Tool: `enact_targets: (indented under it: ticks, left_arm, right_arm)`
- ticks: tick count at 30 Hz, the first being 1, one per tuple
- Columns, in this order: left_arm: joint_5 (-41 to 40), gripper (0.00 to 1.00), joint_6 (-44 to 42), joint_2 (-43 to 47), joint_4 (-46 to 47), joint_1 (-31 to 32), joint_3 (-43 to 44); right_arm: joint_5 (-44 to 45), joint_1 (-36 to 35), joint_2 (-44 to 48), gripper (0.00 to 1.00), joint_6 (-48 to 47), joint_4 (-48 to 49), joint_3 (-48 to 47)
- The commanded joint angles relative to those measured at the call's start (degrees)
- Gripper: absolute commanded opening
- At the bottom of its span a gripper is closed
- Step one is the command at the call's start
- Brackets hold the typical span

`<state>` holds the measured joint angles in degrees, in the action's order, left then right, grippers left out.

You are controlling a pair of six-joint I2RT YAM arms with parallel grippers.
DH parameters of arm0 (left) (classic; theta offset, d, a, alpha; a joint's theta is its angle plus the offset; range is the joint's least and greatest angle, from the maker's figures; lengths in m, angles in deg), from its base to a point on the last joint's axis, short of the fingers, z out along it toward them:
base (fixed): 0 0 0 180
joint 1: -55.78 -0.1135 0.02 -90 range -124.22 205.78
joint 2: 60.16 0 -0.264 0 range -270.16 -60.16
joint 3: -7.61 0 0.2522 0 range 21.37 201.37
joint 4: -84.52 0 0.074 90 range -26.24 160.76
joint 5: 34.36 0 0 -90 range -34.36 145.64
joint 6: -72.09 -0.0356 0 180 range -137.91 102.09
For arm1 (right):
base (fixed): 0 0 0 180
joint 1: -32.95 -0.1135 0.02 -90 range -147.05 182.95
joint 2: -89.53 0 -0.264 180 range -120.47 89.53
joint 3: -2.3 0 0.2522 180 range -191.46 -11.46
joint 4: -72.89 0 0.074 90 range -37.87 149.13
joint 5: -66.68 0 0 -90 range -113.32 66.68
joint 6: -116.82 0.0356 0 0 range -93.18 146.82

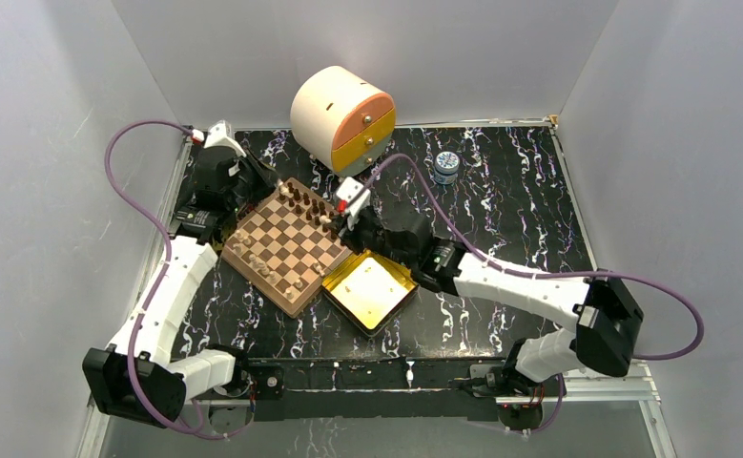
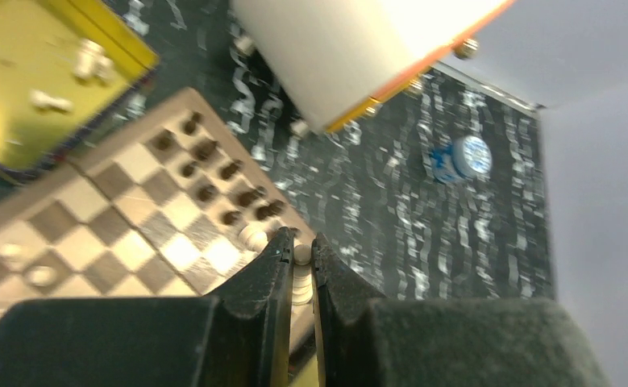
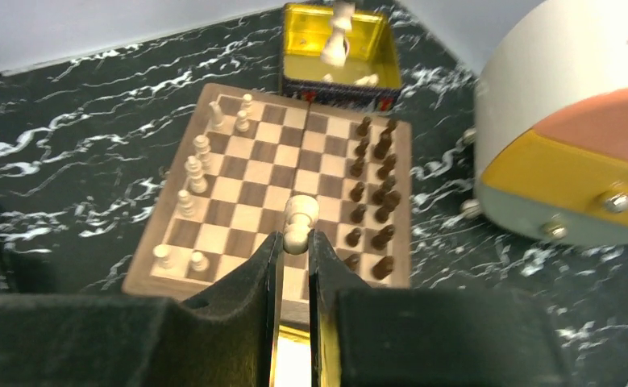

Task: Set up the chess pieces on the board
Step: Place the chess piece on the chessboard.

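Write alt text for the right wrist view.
Right gripper pinches a light tan chess piece over the checkered board; dark pieces line its right side, light pieces its left. Gold tin beyond, round cream-and-orange box at right.

Two arms rise from a black rail [image 1: 377,377].

- Left arm [image 1: 172,286], at the rail's left end: white shells on the long links, blocky black joint housings.
- Right arm [image 1: 529,286], at the rail's right end: same white-and-black build.
- Purple cable [image 1: 153,121] loops off the left arm, far beyond the rail. A second purple cable [image 1: 701,322] loops out past the rail's right end.
- White wrist module [image 1: 353,191] with a red spot, beyond the rail's middle.
- Left gripper [image 2: 301,242] and right gripper [image 3: 294,236]: black fingers [image 3: 258,278], matte, faintly fuzzy.
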<state>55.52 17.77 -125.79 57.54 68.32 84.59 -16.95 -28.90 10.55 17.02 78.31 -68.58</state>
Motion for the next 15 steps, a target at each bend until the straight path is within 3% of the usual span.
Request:
enact_targets:
  ticks: [1, 7, 15]
  left_arm:
    - [-13.53, 0.00, -11.80, 0.35, -4.87, -0.24, 3.56]
    - [-17.54, 0.00, -14.36, 0.94, -6.10, -0.23, 5.73]
    - [-20.92, 0.00, -14.72, 5.66, -7.88, -0.27, 8.89]
  right_arm:
    - [-0.61, -0.16, -3.23, 0.02, 15.78, -18.71, -7.87]
    - [-5.49, -0.38, -13.69, 0.01, 22.35, -36.54, -21.08]
    - [-9.56, -0.46, -25.47, 0.02, 29.95, -45.64, -34.23]
